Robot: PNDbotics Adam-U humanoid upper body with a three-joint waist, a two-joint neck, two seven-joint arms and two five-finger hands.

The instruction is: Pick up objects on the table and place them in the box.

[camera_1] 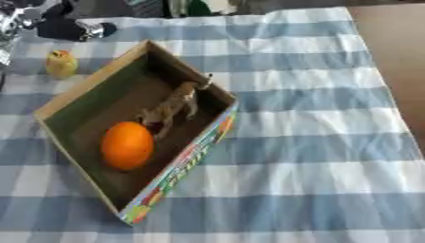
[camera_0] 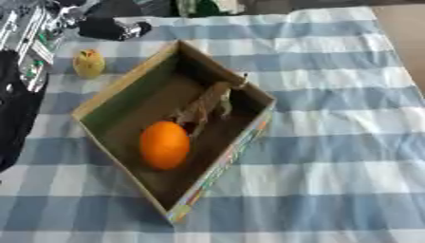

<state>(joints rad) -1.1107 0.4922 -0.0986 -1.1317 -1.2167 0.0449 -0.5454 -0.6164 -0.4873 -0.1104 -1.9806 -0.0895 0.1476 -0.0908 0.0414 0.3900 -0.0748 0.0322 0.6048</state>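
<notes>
- Box point(camera_0: 249, 92): I see an open cardboard box lying askew on the checked desk point(camera_0: 332, 156), one corner toward me, printed colours on its near wall.
- Contents: an orange point(camera_0: 163, 144) rests on the box floor; just beyond it lies a brown toy animal point(camera_0: 207, 102), its head toward the orange.
- Remaining: a small yellow object point(camera_0: 89, 63) stands on the desk just beside the box's left wall, apart from it.
- Progress: I judge two things placed and one left; the yellow object is next.
- Left robot hand point(camera_0: 112, 28): a dark shape at the far left, beyond the yellow object and holding nothing I can see; I cannot tell how its fingers stand.
- Right robot hand: in neither view.
- View difference: the left eye view shows silver and black arm parts point(camera_0: 25, 42) along its left edge; the right eye view crops most of these and shows more bare brown surface point(camera_1: 390, 71) past the cloth's right edge.
</notes>
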